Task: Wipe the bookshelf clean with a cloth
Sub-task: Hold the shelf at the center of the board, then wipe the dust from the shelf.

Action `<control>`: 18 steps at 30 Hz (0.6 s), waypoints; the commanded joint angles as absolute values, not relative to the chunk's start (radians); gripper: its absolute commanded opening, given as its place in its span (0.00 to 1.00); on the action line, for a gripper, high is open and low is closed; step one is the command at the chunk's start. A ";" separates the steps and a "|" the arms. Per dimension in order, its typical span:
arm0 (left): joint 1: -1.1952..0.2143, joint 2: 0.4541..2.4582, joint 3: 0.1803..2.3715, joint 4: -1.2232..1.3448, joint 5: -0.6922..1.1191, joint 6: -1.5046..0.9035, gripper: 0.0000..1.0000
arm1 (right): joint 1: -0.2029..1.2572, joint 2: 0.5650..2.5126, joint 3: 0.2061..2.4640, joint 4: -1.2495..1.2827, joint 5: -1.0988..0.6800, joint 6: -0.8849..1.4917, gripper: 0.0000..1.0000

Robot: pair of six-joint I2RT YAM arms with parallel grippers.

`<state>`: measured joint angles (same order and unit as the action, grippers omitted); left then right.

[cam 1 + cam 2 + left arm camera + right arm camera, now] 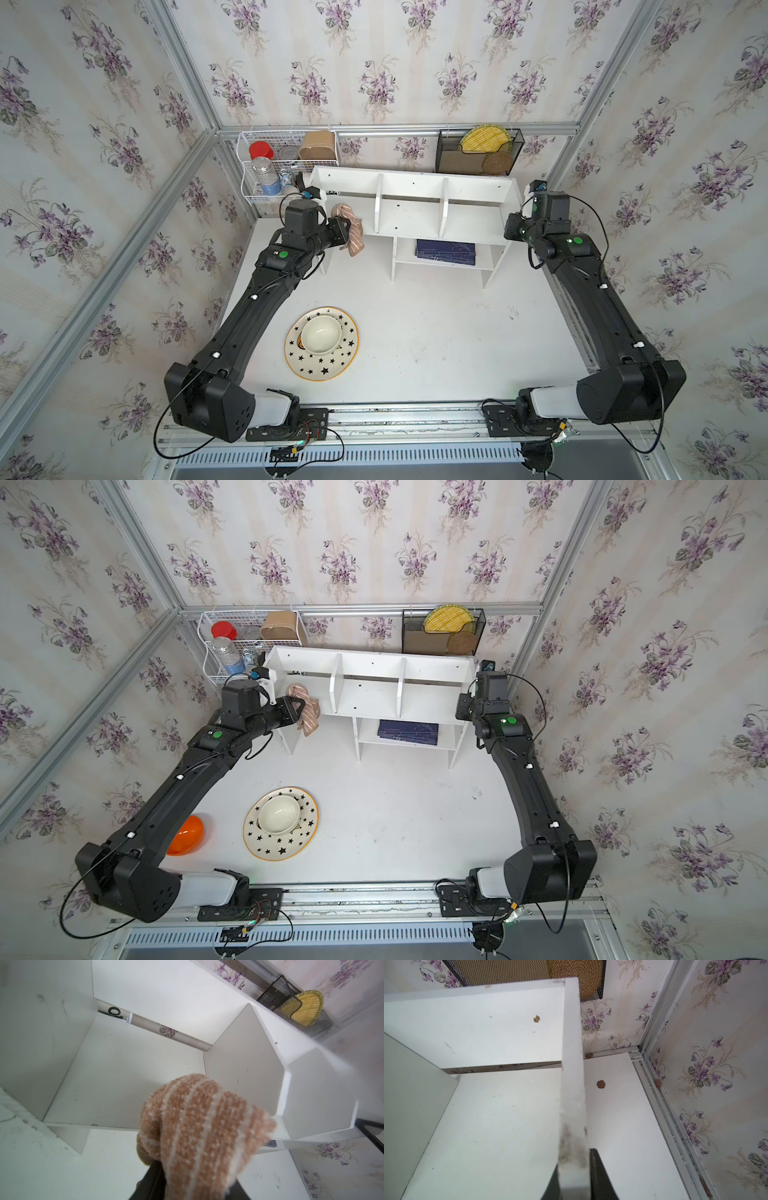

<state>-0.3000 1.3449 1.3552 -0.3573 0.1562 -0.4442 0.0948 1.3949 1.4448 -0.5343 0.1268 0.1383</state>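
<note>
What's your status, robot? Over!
Right pincer clamped on bookshelf end panel. Left pincer carries striped cloth before left compartment, jaws hidden. Blue book on lower shelf only.

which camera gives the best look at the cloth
The left wrist view: the cloth fills the foreground, stripes and pile sharp, in front of the bookshelf. Both top views show it small, draped on the left gripper at the shelf's front edge. The right wrist view does not show it.
</note>
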 commanded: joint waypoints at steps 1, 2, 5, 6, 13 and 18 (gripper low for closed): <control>-0.302 1.313 1.345 -0.319 0.139 -0.400 0.29 | 0.090 1.387 1.425 -0.532 0.081 0.323 0.00; -0.302 1.310 1.343 -0.318 0.135 -0.394 0.18 | 0.090 1.383 1.415 -0.522 0.072 0.316 0.00; -0.301 1.307 1.351 -0.336 0.125 -0.386 0.00 | 0.090 1.366 1.386 -0.498 0.043 0.280 0.00; -0.303 1.304 1.351 -0.337 0.123 -0.386 0.00 | 0.090 1.356 1.375 -0.488 0.026 0.257 0.00; -0.306 1.257 1.346 -0.353 0.095 -0.364 0.00 | 0.090 1.264 1.341 -0.429 -0.258 0.111 0.00; -0.309 1.258 1.363 -0.386 0.093 -0.345 0.00 | 0.089 1.241 1.364 -0.453 -0.235 0.061 0.00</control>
<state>-0.3077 1.2591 1.3502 -0.3725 0.1040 -0.3702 0.0845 1.2575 1.3422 -0.5388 -0.0189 0.0437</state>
